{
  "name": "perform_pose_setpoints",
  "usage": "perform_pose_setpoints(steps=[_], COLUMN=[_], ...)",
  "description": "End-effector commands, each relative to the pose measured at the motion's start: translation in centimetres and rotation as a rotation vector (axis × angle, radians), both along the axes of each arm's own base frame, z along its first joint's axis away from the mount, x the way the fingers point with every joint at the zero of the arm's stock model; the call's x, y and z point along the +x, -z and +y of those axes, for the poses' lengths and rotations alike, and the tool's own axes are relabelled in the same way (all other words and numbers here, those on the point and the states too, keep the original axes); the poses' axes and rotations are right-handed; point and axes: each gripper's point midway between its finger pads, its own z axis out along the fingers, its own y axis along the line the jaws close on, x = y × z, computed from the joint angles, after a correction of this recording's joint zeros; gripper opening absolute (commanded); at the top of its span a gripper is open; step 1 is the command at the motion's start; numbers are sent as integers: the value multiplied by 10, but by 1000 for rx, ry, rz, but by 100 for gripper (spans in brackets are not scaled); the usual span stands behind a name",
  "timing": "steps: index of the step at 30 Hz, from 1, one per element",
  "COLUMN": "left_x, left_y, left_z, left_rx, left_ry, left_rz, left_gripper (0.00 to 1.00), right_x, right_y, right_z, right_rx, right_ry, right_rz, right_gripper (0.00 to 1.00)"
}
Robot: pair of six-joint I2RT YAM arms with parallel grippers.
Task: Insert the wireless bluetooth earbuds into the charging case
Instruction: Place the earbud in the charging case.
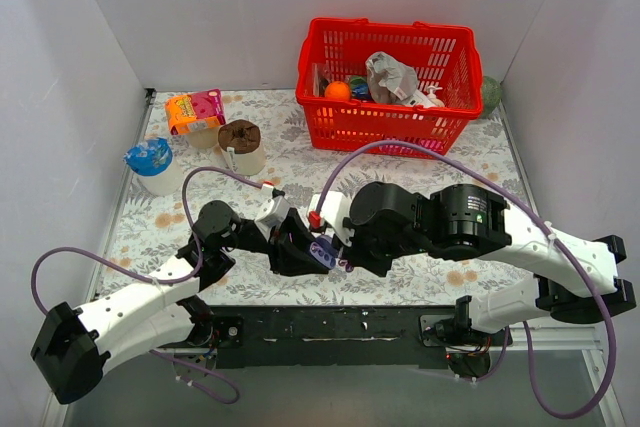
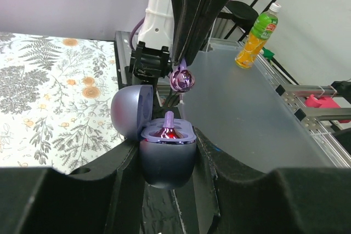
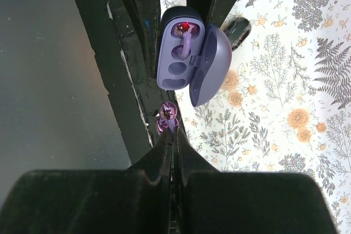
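Observation:
My left gripper (image 2: 167, 163) is shut on the lavender charging case (image 2: 167, 154), held upright with its lid (image 2: 130, 114) swung open to the left. One earbud (image 2: 168, 125) sits in a socket, stem up, with a red light beside it. My right gripper (image 3: 174, 131) is shut on the second earbud (image 3: 167, 116), pinching its stem just short of the case (image 3: 180, 54). In the left wrist view that earbud (image 2: 181, 79) hangs right above the case. In the top view both grippers meet at the table's near edge around the case (image 1: 322, 253).
A red basket (image 1: 386, 122) with mixed items stands at the back. Cups and a snack pack (image 1: 195, 110) sit at the back left, a blue-lidded tub (image 1: 151, 159) further left. The black base rail (image 1: 330, 322) lies under the grippers.

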Motion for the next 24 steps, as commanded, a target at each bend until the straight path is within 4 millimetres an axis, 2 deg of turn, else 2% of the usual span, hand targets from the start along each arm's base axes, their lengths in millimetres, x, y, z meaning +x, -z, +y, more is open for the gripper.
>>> perform_pose_setpoints(steps=[1, 11, 24], left_x=[-6, -4, -3], left_y=[-14, -15, -13], left_z=[2, 0, -3], left_rx=[-12, -8, 7], left_ry=[40, 34, 34], left_rz=[-18, -6, -2], left_gripper=[0, 0, 0], right_x=[-1, 2, 3], right_y=[-3, 4, 2], right_z=[2, 12, 21], right_rx=[9, -10, 8], right_ry=[-6, -7, -22], right_rz=[-7, -15, -20], right_gripper=[1, 1, 1])
